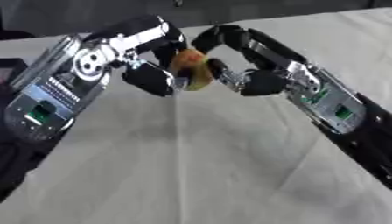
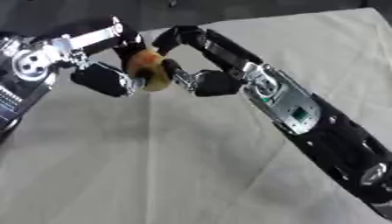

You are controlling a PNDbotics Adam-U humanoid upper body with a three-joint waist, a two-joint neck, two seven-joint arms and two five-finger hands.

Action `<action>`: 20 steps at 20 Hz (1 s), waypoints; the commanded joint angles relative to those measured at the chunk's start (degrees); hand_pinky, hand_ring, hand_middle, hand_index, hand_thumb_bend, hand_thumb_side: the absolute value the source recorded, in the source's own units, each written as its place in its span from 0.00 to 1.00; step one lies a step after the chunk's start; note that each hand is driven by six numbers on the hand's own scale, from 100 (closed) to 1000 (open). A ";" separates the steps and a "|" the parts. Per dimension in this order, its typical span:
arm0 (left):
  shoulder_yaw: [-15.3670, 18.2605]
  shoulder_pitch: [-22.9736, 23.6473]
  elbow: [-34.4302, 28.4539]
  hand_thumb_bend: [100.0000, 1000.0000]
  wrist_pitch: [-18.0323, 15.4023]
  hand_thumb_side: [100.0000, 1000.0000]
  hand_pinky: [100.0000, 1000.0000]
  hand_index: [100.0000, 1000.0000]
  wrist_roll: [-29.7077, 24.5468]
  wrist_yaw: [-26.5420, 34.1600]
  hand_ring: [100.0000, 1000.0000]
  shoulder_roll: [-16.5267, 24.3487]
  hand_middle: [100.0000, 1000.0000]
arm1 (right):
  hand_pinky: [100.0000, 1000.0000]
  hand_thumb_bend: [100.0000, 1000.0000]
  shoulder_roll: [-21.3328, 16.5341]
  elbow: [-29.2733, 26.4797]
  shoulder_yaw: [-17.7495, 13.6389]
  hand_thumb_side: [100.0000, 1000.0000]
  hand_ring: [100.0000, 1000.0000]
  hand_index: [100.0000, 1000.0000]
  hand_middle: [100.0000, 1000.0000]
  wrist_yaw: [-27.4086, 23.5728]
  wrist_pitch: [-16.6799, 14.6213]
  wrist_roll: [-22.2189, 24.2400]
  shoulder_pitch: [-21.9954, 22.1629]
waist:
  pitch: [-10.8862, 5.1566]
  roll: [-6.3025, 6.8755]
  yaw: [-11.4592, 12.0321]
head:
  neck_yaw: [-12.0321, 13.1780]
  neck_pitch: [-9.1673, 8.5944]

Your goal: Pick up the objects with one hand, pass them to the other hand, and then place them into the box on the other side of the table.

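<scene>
A small yellow and orange object (image 1: 192, 64), rounded like a piece of fruit, is held above the table's far middle between both hands. My left hand (image 1: 147, 75) comes in from the left, its fingers and thumb curled round the object's left side. From the right, my right hand (image 1: 259, 81) arches its fingers over the object's top while its thumb presses the right side. Only a little of the object is hidden by the fingers.
The table (image 1: 191, 175) is covered with a pale cloth with a crease down the middle. A dark shape (image 1: 9, 65) shows at the left edge, and the background beyond the far edge (image 2: 253, 8) is dark.
</scene>
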 commanded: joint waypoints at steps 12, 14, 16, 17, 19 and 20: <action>4.74 -0.27 -4.37 0.00 0.87 0.00 0.69 0.30 2.45 1.93 0.40 7.78 0.26 | 0.94 0.00 -1.28 0.32 -1.53 0.57 0.83 0.89 0.78 2.17 1.66 -0.91 0.67 | -1.05 0.57 0.14 | 0.95 0.44; 5.51 0.16 -3.96 0.00 0.62 0.00 0.69 0.30 3.07 1.96 0.40 10.21 0.26 | 0.94 0.00 -1.56 0.13 -1.62 0.56 0.83 0.89 0.78 2.15 1.82 -1.10 0.86 | -1.18 0.65 0.14 | 1.34 0.51; 6.75 1.01 -3.70 0.00 0.25 0.00 0.69 0.30 3.90 2.12 0.40 12.70 0.26 | 0.94 0.00 -1.81 -0.13 -1.72 0.56 0.83 0.89 0.78 2.15 1.99 -1.28 1.08 | -1.22 0.68 0.12 | 1.73 0.56; 7.71 1.59 -3.76 0.00 0.18 0.00 0.70 0.30 4.43 2.61 0.40 13.93 0.26 | 0.94 0.00 -1.93 -0.24 -1.79 0.56 0.83 0.89 0.78 2.18 2.04 -1.37 1.21 | -1.22 0.69 0.09 | 1.95 0.59; 9.64 2.89 -4.44 0.00 0.19 0.00 0.70 0.31 5.46 3.76 0.40 16.53 0.26 | 0.94 0.00 -2.10 -0.36 -1.93 0.56 0.83 0.89 0.78 2.32 2.11 -1.58 1.48 | -1.21 0.65 -0.02 | 2.43 0.69; 10.54 3.67 -4.84 0.00 0.27 0.00 0.70 0.31 5.84 4.31 0.40 17.98 0.26 | 0.94 0.00 -2.16 -0.39 -2.01 0.56 0.83 0.89 0.78 2.42 2.10 -1.69 1.63 | -1.22 0.60 -0.13 | 2.75 0.78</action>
